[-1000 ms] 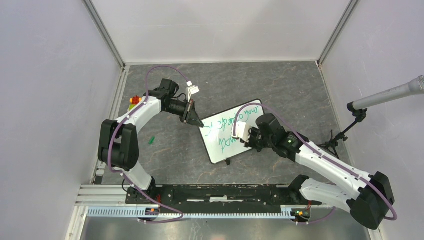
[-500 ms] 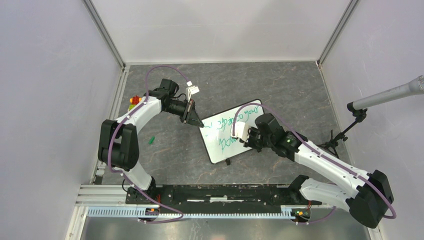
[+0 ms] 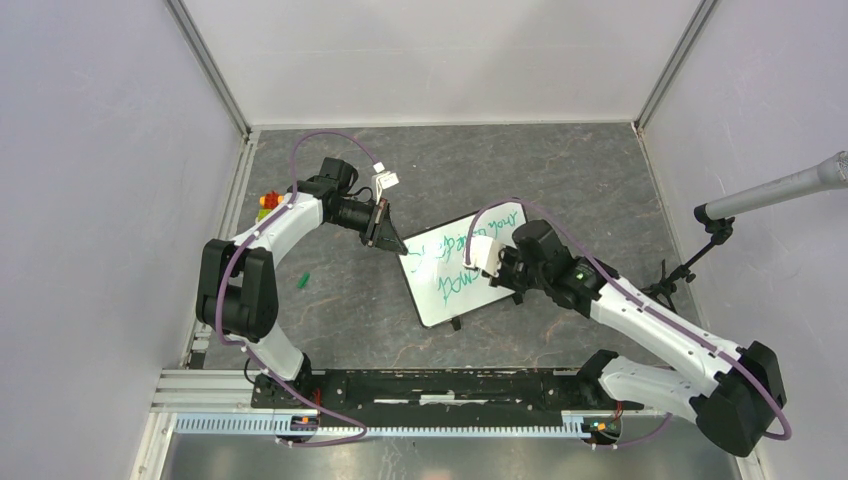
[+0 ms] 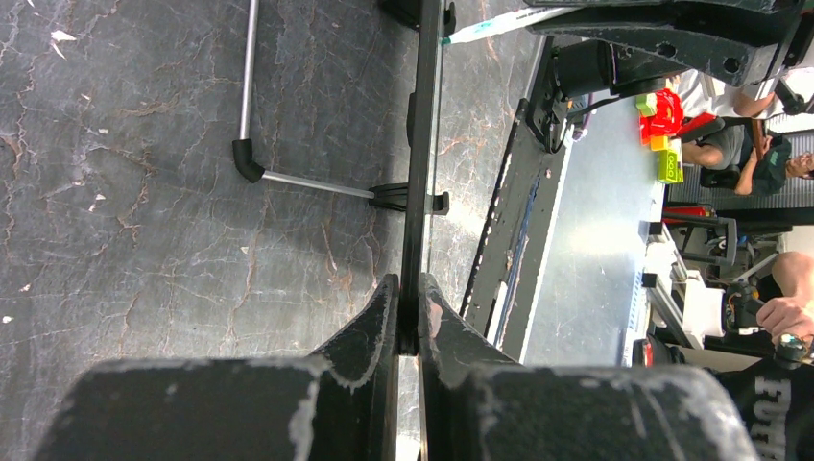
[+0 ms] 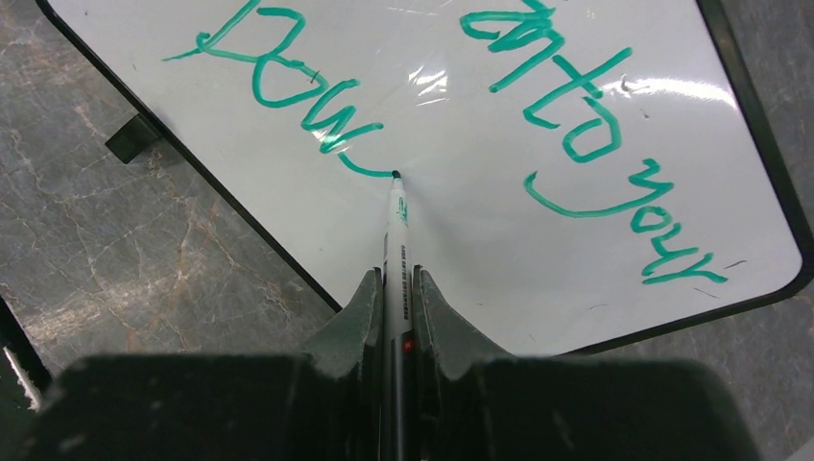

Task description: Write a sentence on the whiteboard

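The whiteboard (image 3: 440,275) lies tilted on the grey table, white with a thin black frame. My left gripper (image 3: 392,243) is shut on its upper left corner; in the left wrist view the whiteboard (image 4: 420,144) is a dark strip edge-on, pinched by the left gripper (image 4: 409,300). My right gripper (image 5: 395,280) is shut on a white marker (image 5: 395,245), whose tip touches the whiteboard (image 5: 480,230) at the end of a green stroke. The sentence (image 5: 422,106) runs in two green lines; in the top view the sentence (image 3: 450,262) is partly hidden by the right gripper (image 3: 490,262).
A small green cap (image 3: 302,279) lies on the table left of the board. Coloured blocks (image 3: 268,201) sit by the left wall. A microphone stand (image 3: 700,255) stands at the right. The board's wire stand (image 4: 288,178) sticks out behind it.
The right gripper has shifted up and right along the board with the marker, lengthening the lower green line. The left gripper has not moved.
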Robot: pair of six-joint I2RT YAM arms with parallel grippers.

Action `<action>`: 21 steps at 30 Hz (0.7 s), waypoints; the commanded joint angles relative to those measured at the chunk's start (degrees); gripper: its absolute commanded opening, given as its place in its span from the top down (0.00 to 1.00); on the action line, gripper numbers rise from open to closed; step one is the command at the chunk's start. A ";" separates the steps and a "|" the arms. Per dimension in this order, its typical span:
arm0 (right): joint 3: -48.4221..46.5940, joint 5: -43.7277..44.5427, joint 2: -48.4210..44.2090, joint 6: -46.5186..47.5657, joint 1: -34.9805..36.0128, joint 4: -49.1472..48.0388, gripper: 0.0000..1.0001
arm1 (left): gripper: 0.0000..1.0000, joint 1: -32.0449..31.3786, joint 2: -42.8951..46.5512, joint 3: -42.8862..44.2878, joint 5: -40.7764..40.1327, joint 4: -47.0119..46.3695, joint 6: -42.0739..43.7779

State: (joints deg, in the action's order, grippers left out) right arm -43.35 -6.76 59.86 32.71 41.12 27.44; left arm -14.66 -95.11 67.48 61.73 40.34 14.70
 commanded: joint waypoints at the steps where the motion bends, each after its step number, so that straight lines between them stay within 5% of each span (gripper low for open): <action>1: -3.72 2.08 0.90 0.75 -0.43 -1.25 1.00 | 0.98 -0.20 -0.35 0.13 -2.00 -1.14 2.14; 21: 0.92 -4.06 2.31 -0.45 0.01 -1.70 1.00 | 0.97 -0.20 -1.09 0.10 -1.97 -1.18 2.50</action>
State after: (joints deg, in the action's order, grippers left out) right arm -45.01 -10.66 62.61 32.62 41.15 26.96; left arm -14.66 -95.11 67.48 61.69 40.34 14.72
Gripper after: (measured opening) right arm 0.162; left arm 0.136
